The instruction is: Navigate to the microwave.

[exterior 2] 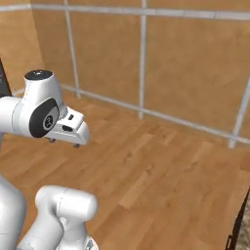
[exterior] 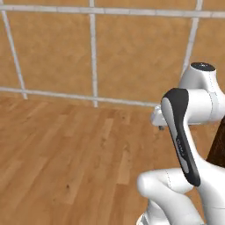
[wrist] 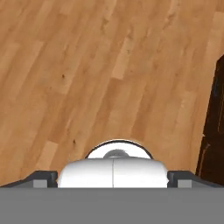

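Wooden floor [exterior: 66, 162] and tiled wall [exterior: 132, 52] ahead; claw [exterior 2: 63, 141] opening cannot be told.

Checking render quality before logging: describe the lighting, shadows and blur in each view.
Left base view: even, flat light on the tan tiled wall; soft, slightly blurred. Right base view: the wood plank floor carries no clear shadow of the arm. Hand view: floor grain mildly blurred, no glare; dark cabinet edge is underlit.
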You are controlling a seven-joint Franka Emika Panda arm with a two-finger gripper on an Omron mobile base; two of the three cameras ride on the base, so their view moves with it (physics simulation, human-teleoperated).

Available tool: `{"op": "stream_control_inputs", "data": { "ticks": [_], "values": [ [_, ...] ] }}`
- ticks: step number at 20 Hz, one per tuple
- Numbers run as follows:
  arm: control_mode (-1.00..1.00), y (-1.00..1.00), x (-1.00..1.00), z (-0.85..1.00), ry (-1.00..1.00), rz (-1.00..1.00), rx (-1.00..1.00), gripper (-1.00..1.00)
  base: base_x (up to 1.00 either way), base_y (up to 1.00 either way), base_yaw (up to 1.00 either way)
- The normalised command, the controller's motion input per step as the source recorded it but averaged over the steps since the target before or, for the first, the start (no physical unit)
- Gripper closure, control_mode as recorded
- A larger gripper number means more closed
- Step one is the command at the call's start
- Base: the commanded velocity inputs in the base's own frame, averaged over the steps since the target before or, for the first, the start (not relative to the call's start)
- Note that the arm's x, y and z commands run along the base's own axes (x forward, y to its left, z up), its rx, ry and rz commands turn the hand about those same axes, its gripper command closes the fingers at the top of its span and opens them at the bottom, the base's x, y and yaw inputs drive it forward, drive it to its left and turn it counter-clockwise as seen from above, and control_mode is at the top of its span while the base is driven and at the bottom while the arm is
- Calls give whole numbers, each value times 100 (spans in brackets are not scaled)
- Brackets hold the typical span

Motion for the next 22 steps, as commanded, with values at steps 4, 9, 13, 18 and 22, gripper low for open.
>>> {"op": "stream_control_inputs", "data": {
  "ticks": [4, 9, 13, 18, 22],
  "values": [
    [100, 0, 0, 0, 0, 0, 0, -100, -26, 0, 100],
    [100, 0, 0, 0, 0, 0, 0, -100, -13, 0, 100],
    [100, 0, 0, 0, 0, 0, 0, -100, -1, 0, 95],
    [100, 0, 0, 0, 0, 0, 0, -100, 0, 0, 54],
    [100, 0, 0, 0, 0, 0, 0, -100, 19, 5, 29]
  ]
}}
